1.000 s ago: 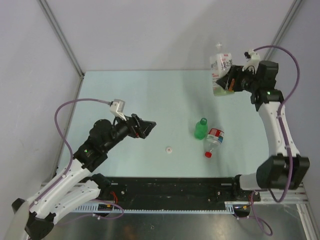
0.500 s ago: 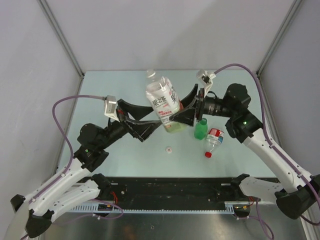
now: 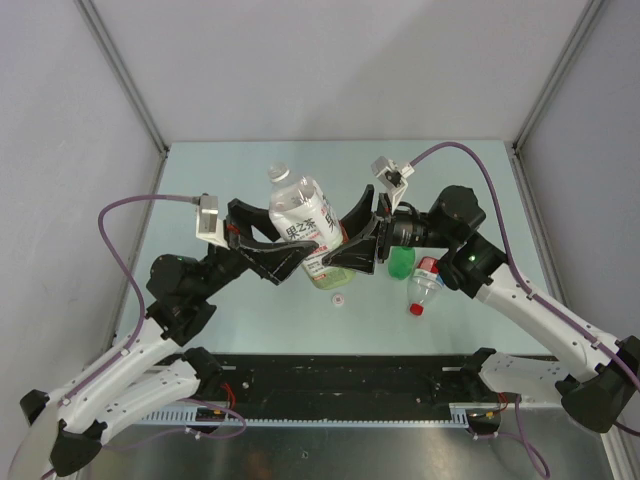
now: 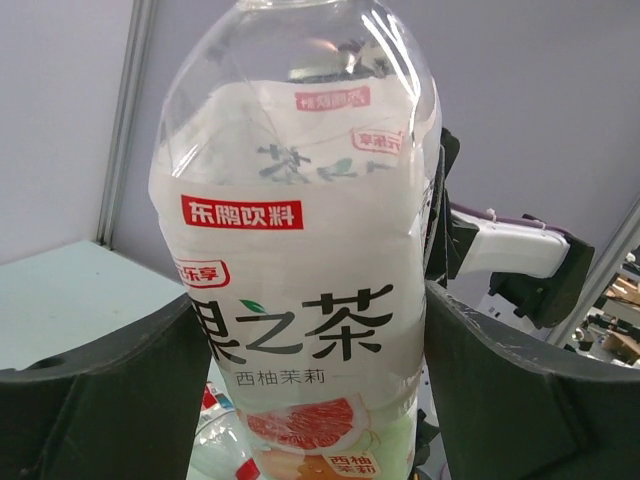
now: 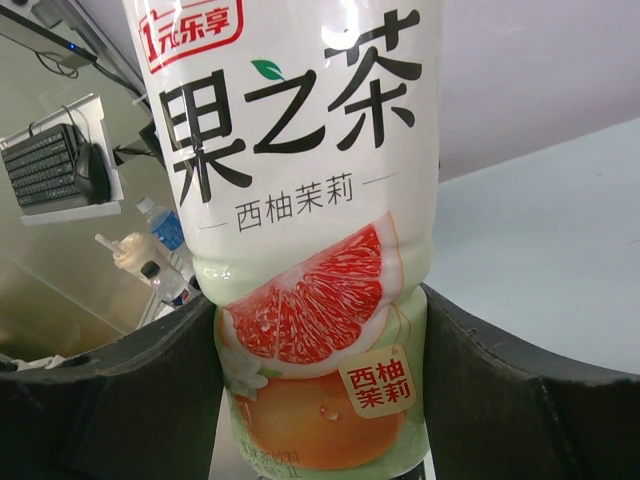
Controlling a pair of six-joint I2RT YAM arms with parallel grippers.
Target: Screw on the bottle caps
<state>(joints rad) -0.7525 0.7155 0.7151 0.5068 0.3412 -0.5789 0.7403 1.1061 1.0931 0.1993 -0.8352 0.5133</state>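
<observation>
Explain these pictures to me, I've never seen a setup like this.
Two robot arms, left and right, stand at the near edge of a table, each ending in a two-finger gripper. One picture looks down from above; the other two come from wrist cameras, showing their own dark fingers. On the table are a green bottle, a white cap and a slim bottle lying down, red cap on. The right gripper holds a big bottle in the air; the left gripper flanks it with both fingers, grip unclear.
</observation>
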